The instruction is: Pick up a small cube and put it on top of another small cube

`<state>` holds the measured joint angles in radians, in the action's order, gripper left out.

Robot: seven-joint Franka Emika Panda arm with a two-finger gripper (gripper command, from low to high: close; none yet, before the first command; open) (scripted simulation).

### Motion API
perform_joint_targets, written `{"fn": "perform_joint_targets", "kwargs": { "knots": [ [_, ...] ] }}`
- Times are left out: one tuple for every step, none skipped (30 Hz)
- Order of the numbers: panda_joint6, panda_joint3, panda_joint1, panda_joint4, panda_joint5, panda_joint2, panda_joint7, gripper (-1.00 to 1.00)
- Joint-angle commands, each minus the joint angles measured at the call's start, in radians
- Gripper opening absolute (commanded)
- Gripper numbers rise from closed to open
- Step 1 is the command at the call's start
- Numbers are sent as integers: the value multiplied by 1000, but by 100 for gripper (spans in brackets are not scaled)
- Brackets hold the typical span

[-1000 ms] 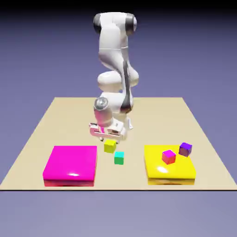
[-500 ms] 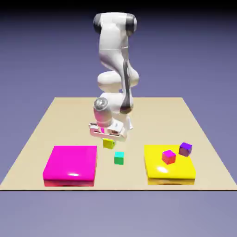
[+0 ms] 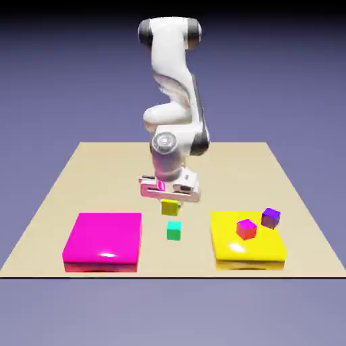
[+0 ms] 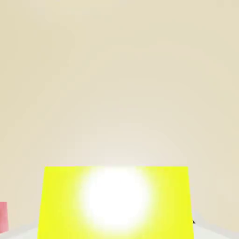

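Holding the small yellow cube [image 3: 169, 207] clear of the tabletop [image 3: 81, 177], the gripper [image 3: 169, 200] hangs below the white arm [image 3: 174, 101] in the exterior view, its jaws closed tight on the cube's sides. The cube sits directly above the teal-green cube [image 3: 174, 231] without touching it (a gap of tabletop shows between the two). To the exterior view's left of the teal-green cube lies a flat magenta slab [image 3: 103, 240]. To the exterior view's right lies a flat yellow slab [image 3: 246, 249], which carries a magenta cube [image 3: 246, 228] and a purple cube [image 3: 270, 217], set near each other but apart.

In the hand view, the small yellow cube [image 4: 115, 202] fills the lower middle of the picture, large and square-on, with a bright white glare at the centre of its face. Pale tabletop [image 4: 119, 79] takes up everything above it. A thin pink strip [image 4: 3, 216] shows at the lower left edge (what it belongs to cannot be determined). The fingertips are hidden by the cube.
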<state>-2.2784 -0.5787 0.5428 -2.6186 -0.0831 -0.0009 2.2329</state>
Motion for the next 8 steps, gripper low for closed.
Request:
{"fn": "perform_joint_targets", "kwargs": {
  "knots": [
    [-39,10,18,-10,-38,36,27,-100],
    [-78,25,11,-20,-72,72,53,-100],
    [-117,41,4,-30,-106,109,78,-100],
    [-155,56,-4,-40,-140,145,103,-100],
    [-160,58,-4,-41,-144,149,106,-100],
    [-160,58,-4,-41,-144,149,106,100],
    [-160,58,-4,-41,-144,149,106,100],
    [-121,42,3,-31,-110,113,81,100]
  ]
}}
